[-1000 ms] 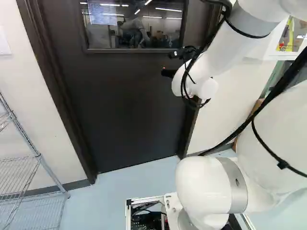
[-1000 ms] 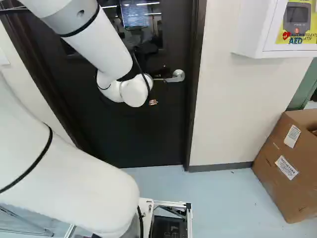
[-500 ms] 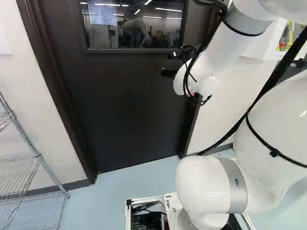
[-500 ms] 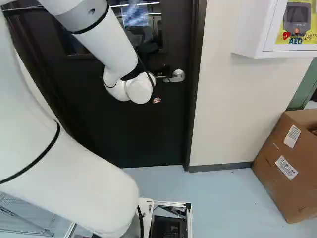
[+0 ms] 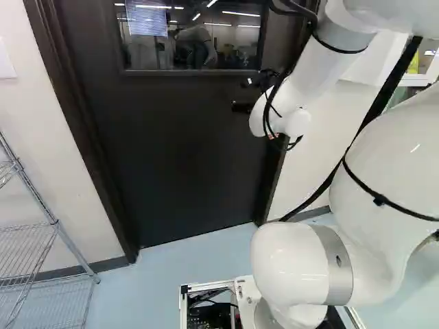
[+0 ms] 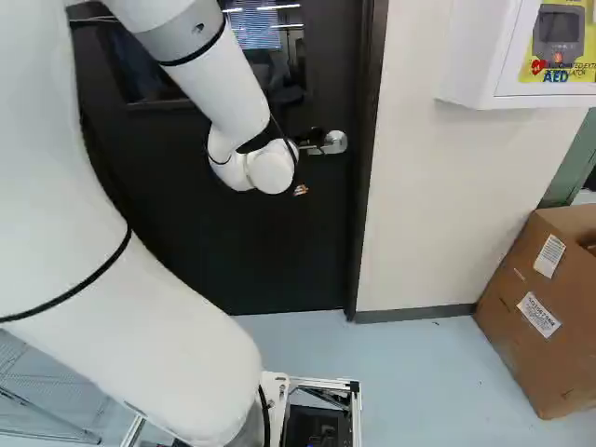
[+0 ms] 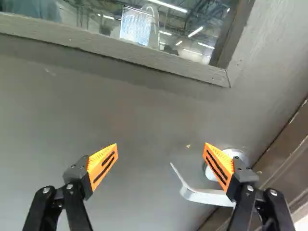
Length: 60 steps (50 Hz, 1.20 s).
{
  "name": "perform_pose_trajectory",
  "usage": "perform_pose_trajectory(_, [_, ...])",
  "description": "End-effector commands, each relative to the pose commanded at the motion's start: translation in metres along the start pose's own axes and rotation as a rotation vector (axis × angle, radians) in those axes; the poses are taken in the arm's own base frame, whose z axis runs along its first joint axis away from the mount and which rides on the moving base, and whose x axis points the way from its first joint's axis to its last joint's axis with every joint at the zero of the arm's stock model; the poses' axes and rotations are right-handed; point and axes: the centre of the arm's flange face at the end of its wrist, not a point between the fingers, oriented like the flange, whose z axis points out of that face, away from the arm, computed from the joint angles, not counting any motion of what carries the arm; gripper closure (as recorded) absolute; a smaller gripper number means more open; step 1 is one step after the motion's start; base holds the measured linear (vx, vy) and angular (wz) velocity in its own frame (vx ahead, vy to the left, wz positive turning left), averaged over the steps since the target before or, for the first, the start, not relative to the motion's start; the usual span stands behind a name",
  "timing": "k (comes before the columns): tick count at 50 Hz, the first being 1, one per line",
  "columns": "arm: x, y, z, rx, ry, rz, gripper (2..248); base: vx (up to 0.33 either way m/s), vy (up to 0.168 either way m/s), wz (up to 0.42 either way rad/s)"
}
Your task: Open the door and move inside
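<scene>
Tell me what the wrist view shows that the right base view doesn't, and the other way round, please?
Only the wrist view clearly shows both fingers of the hand, spread apart, with orange pads.

Only the right base view shows the cardboard box, the floor, the white wall cabinet, the wire shelf and the big white arm.

Both show the dark door, its window and its silver handle.

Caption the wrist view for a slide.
Open gripper before a closed door, the door's lever handle partly hidden behind one finger.
</scene>
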Motion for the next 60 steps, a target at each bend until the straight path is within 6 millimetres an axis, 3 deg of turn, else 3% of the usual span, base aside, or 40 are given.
perform_pose_trajectory(60, [-0.061, -0.008, 0.017, 0.029, -0.134, 0.041, 3, 0.000, 0.000, 0.000])
